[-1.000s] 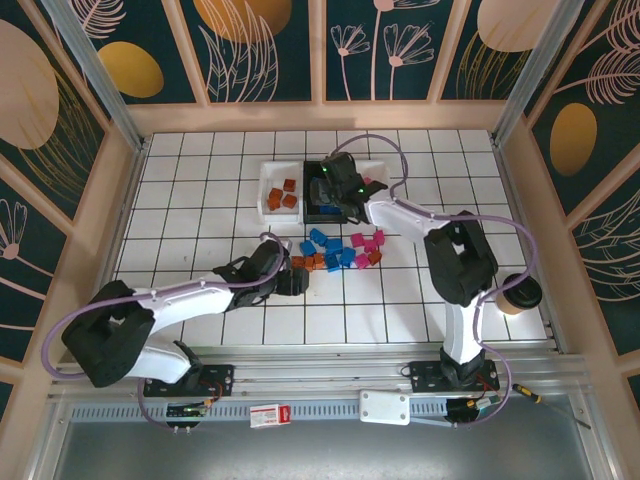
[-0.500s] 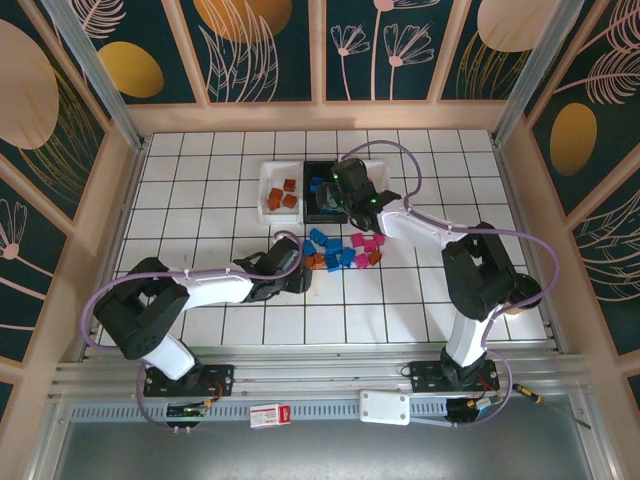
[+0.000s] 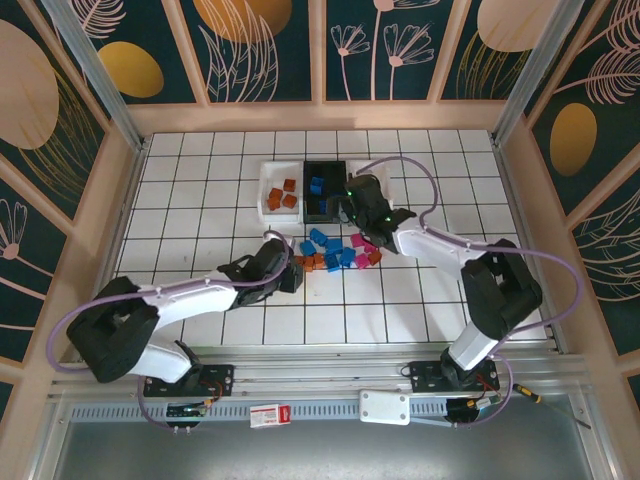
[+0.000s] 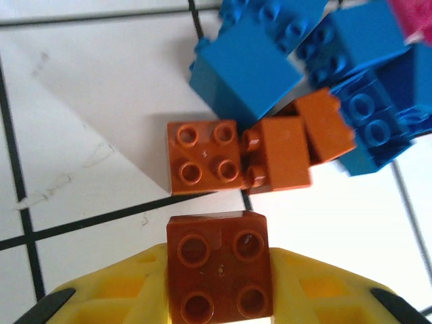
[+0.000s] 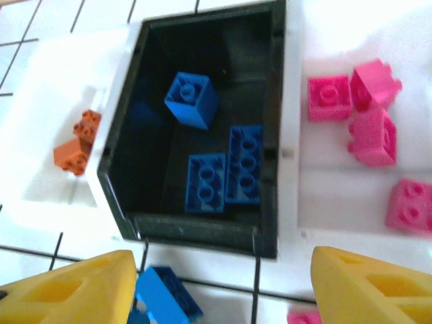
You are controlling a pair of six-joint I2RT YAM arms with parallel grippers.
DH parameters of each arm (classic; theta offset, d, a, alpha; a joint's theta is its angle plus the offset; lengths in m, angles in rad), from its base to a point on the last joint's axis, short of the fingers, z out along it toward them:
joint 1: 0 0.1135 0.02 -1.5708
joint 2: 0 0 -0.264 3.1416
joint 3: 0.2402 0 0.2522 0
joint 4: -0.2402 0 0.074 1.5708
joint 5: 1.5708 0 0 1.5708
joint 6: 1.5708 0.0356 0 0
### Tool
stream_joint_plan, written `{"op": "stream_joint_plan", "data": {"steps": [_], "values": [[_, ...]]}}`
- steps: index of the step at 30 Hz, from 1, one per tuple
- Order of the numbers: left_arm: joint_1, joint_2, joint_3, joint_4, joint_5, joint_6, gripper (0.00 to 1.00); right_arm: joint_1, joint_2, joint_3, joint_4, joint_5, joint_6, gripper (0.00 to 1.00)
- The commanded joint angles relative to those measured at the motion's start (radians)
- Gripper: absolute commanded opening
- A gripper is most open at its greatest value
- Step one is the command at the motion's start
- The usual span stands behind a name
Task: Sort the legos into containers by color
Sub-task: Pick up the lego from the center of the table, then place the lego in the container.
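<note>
The left fingers [image 4: 310, 290] are clamped on either side of an orange-brown brick [image 4: 219, 266], right at the near-left edge of the loose pile [image 3: 335, 252] on the table [image 3: 200, 200]. The white bin [image 3: 264, 205] holding other orange-brown bricks lies straight ahead of them, farther from the arm bases, so I'd call this a forward carry for the nearer arm. The right fingers [image 5: 74, 287] stand apart, holding nothing, over the near wall of the black bin [image 5: 196, 233] with its blue bricks.
</note>
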Motion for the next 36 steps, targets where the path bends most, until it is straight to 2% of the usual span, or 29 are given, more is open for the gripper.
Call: {"op": "stream_joint_plan", "data": {"steps": [1,8,13,20,28,30,33,36], "values": [[0.021,-0.06,0.044,-0.067,-0.065,0.005,0.34,-0.006,-0.104,-0.073,0.061,-0.016,0.05,0.69],[0.23,-0.013,0.247,-0.057,-0.071,0.036,0.34,-0.001,-0.232,-0.205,0.071,-0.031,0.085,0.69],[0.279,0.175,0.448,-0.017,-0.077,0.027,0.34,0.005,-0.271,-0.263,0.08,-0.043,0.101,0.69],[0.326,0.463,0.723,-0.073,-0.053,0.037,0.33,0.024,-0.315,-0.329,0.079,-0.081,0.095,0.7],[0.378,0.616,0.849,-0.124,-0.044,0.023,0.35,0.131,-0.303,-0.341,0.074,-0.13,0.037,0.69],[0.381,0.623,0.857,-0.129,-0.037,0.022,0.41,0.171,-0.288,-0.333,0.07,-0.129,0.024,0.69],[0.381,0.602,0.856,-0.128,-0.013,0.017,0.58,0.221,-0.256,-0.311,0.067,-0.139,0.009,0.69],[0.381,0.526,0.813,-0.091,0.04,-0.001,0.7,0.258,-0.218,-0.279,0.06,-0.142,0.003,0.68]]}}
